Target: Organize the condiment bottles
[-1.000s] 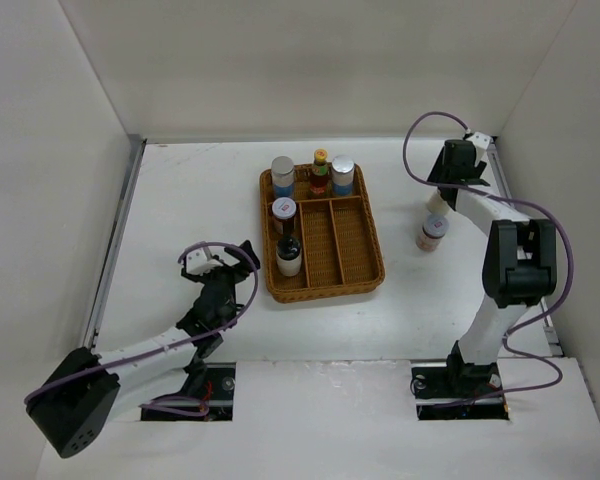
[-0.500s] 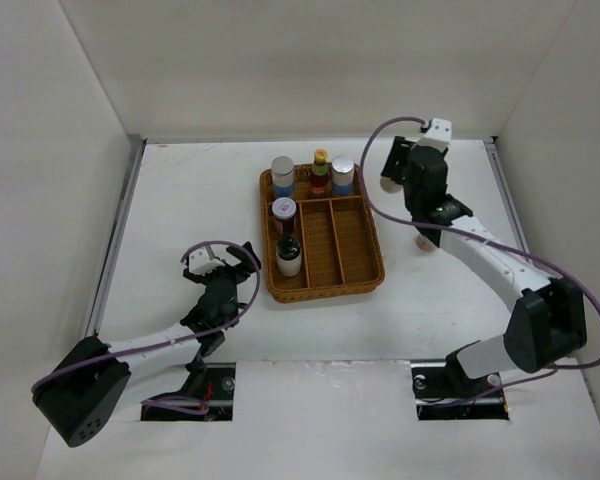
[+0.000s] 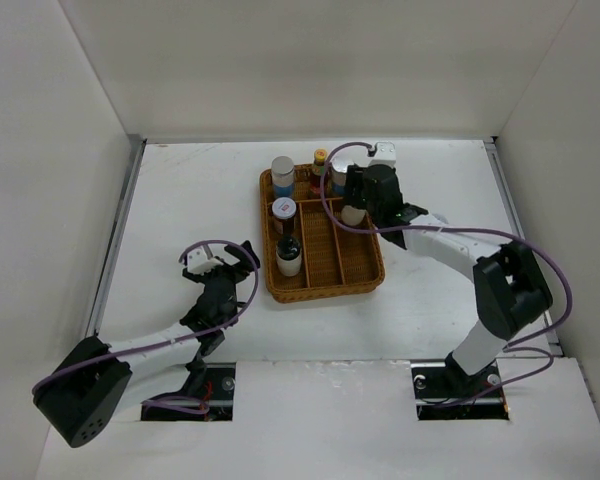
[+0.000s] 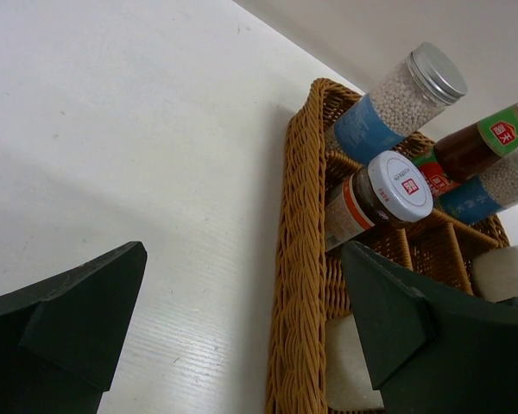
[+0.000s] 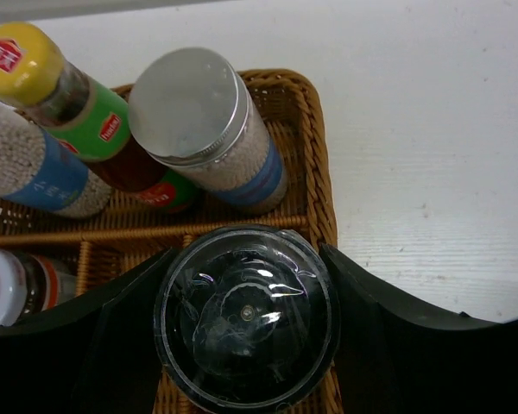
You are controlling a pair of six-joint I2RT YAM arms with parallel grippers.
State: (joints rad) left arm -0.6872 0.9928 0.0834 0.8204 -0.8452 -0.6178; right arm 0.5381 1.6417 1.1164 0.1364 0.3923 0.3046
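Right gripper (image 3: pixel 354 208), swung over tray (image 4: pixel 298 259), grips one jar (image 5: pixel 244 319) near two shakers (image 5: pixel 207 129); left gripper (image 4: pixel 242 293) gapes empty.

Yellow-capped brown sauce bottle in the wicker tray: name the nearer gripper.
Right. The right gripper, gripping a clear-lidded jar, hovers over the wicker tray beside the bottle; the open left gripper is off the tray's left side.

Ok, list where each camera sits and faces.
Top external: high behind the robot, looking down at table and tray; left arm, right arm show.
Left wrist: low beside the tray, facing it; open left gripper shows.
Right wrist: above the tray, looking down; right gripper holds a clear-capped jar.
Shared: both wrist views see the white-lidded jar.
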